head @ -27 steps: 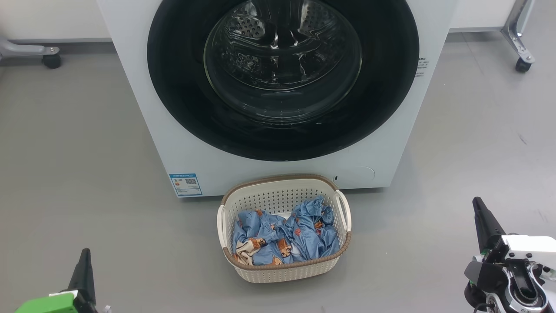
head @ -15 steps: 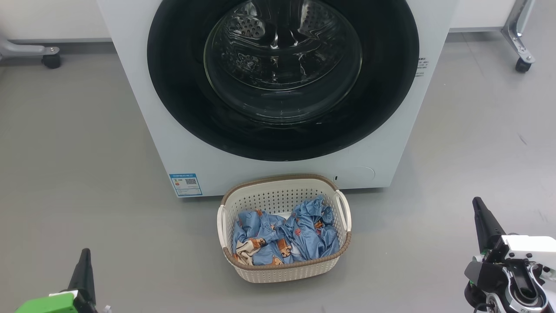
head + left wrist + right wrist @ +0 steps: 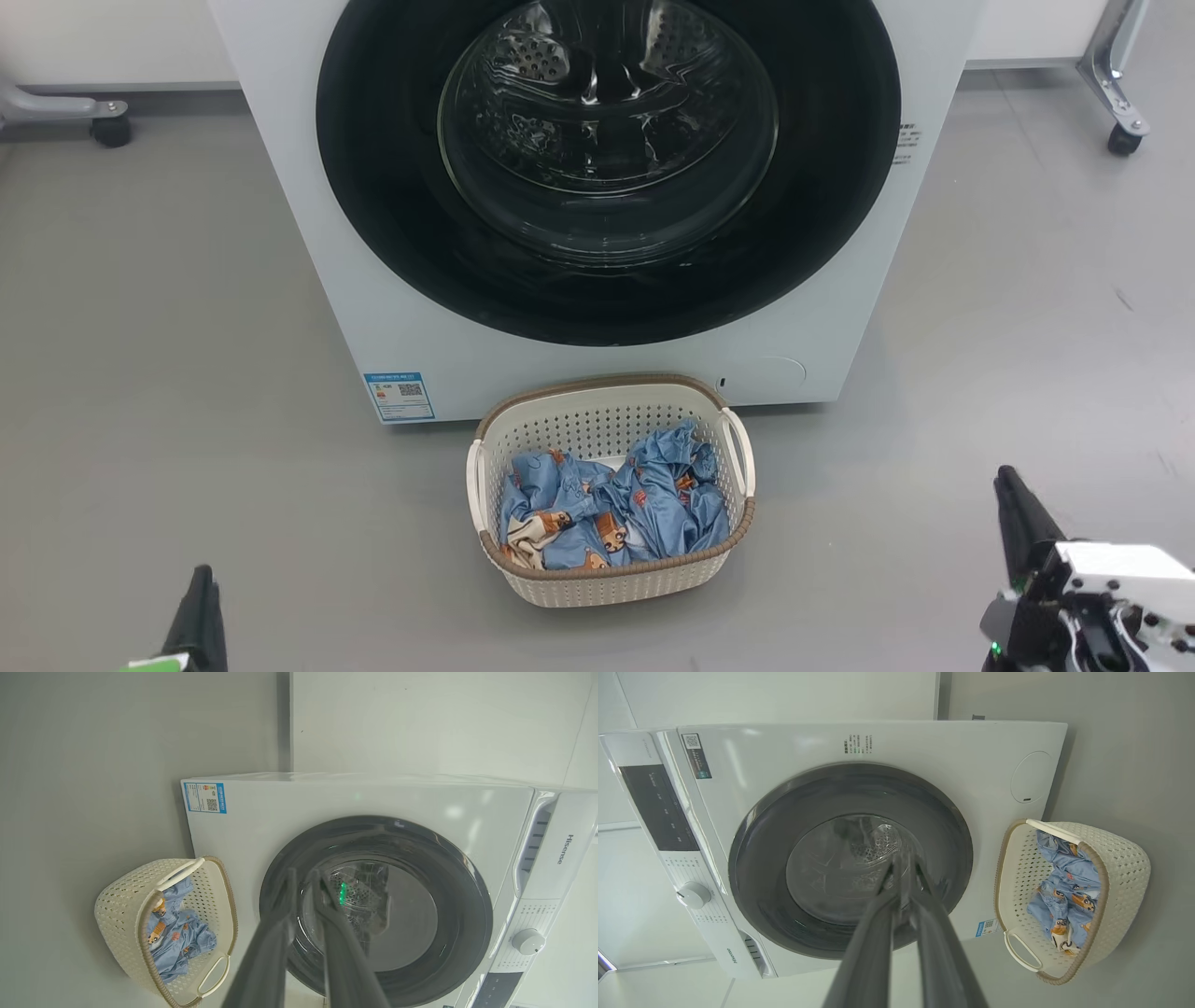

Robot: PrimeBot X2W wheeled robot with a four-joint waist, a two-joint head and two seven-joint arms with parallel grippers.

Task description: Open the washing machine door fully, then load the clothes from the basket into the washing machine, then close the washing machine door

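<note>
With the washing machine door (image 3: 607, 289) closed at upper centre and the clothes (image 3: 653, 504) in the basket (image 3: 611, 583) at lower centre, opening is the pending step: the left gripper (image 3: 303, 877), fingers narrowly parted, or the right gripper (image 3: 902, 863), fingers together, both empty, must reach the door's edge.

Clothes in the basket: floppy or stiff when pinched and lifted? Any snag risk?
Likely floppy: the clothes lie crumpled in folds, so a pinch would probably lift one fold while the rest drapes. Probably light: the fabric looks thin. They sit below the rim of the basket, against perforated walls, so trailing cloth might catch and drag it.
</note>
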